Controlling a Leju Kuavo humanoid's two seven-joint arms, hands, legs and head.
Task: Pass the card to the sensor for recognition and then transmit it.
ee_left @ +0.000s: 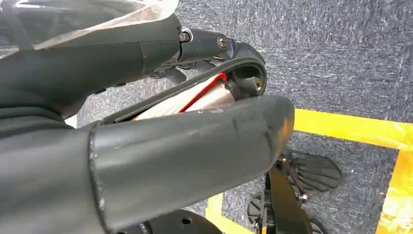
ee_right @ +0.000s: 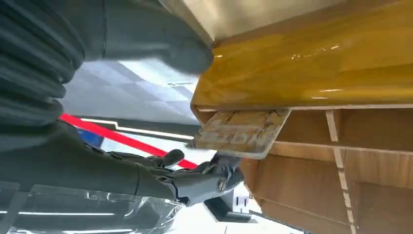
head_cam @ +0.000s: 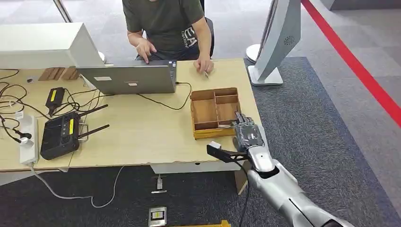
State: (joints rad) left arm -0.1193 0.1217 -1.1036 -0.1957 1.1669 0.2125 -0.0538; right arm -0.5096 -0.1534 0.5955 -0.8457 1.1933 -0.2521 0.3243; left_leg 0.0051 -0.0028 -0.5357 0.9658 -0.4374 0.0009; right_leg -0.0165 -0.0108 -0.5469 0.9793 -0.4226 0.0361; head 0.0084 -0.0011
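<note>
My right hand [head_cam: 247, 132] reaches over the front right corner of a wooden divided tray [head_cam: 201, 134] on the table. In the right wrist view a pale patterned card [ee_right: 241, 130] sticks out tilted just inside the tray's yellow rim [ee_right: 302, 73]. The dark fingers [ee_right: 214, 178] touch the card's edge from inside the tray. The grey thumb [ee_right: 160, 41] lies outside the rim, apart from the card. My left hand [ee_left: 185, 156] hangs over the carpet, thumb and fingers apart and holding nothing.
A person sits behind the table [head_cam: 142, 137] working at a grey laptop [head_cam: 130, 78]. A black router [head_cam: 59, 135], cables and a power strip [head_cam: 27, 139] fill the table's left. A white stand [head_cam: 276, 42] rises on the carpet at the back right.
</note>
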